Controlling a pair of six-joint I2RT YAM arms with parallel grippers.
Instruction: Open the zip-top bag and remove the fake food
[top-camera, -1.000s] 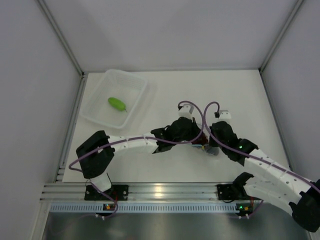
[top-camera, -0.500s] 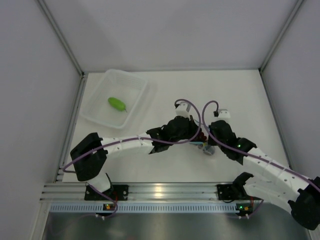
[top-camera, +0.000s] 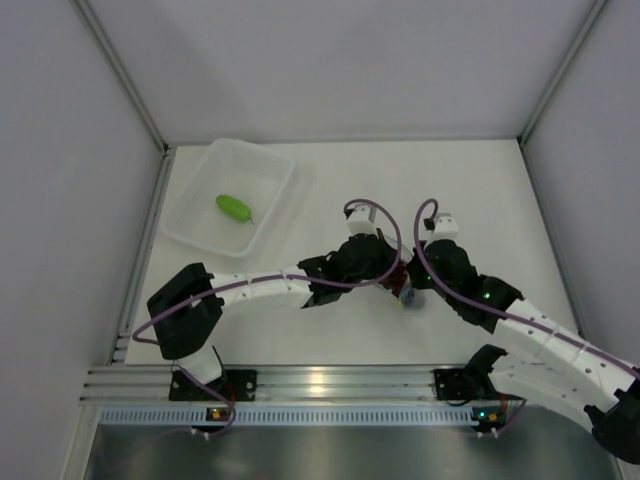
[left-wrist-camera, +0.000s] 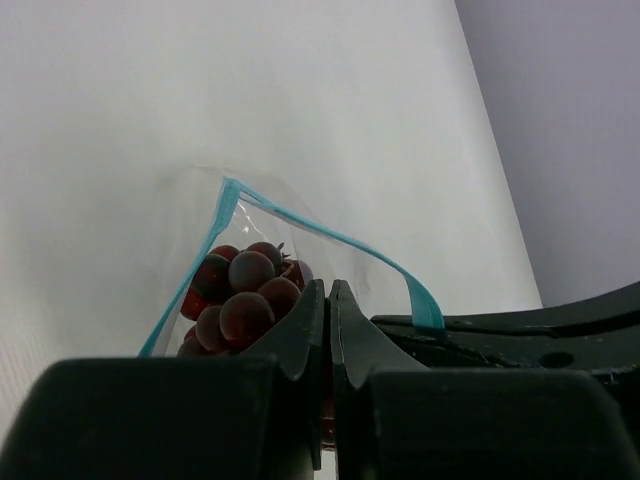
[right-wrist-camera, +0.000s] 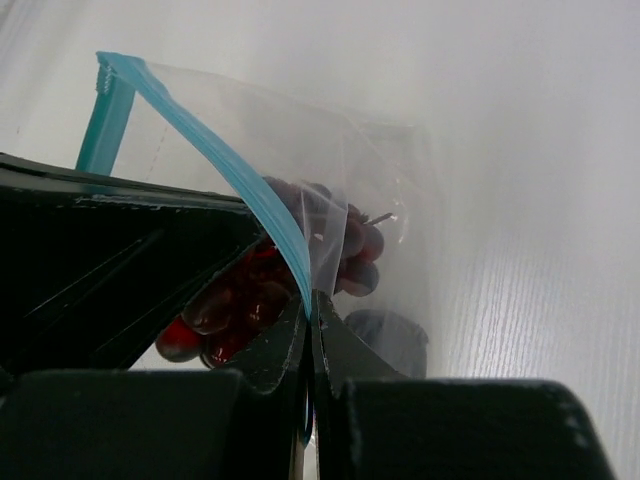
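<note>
The clear zip-top bag hangs between my two grippers at the table's middle. My left gripper is shut on one side of the bag's mouth. My right gripper is shut on the opposite side, at the light blue zip strip. The strip runs in an open loop, so the mouth gapes. The dark red-purple grape bunch lies inside the bag and also shows in the right wrist view. The small dark roundish lump sits low in the bag. The green oblong piece lies in the tub.
The rigid translucent tub stands at the back left of the white table. White walls enclose the table on three sides. The metal rail with both arm bases runs along the near edge.
Both grippers have moved a little toward the back of the table, carrying the bag with them. The left arm's elbow has shifted slightly. The tub and green piece have not moved.
</note>
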